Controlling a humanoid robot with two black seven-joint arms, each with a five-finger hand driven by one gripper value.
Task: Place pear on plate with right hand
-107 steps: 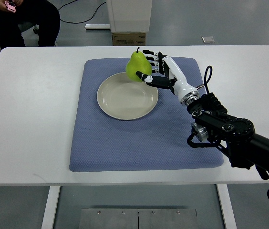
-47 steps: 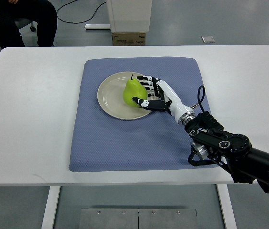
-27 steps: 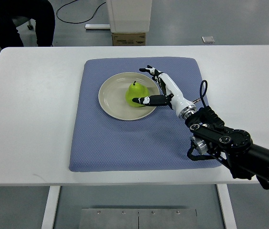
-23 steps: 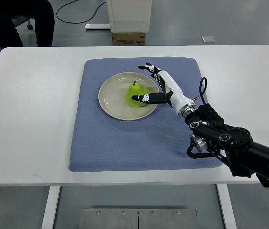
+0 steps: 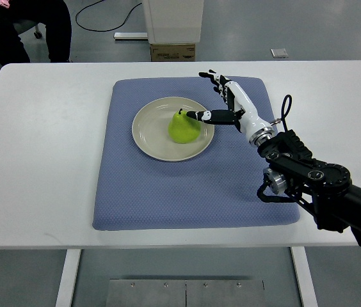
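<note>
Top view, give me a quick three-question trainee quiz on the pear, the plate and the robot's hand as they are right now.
1. True or false: the pear stands upright on the plate.
2. What lies directly under the plate? A) bare white table B) blue mat C) cardboard box
3. Fill in: the right hand has its fingers ____ and holds nothing.

Key: 1 true. 2 B, the blue mat. 3 open.

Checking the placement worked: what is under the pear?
The pear stands upright on the beige plate, which lies on the blue mat. The plate surface directly beneath it is hidden.
</note>
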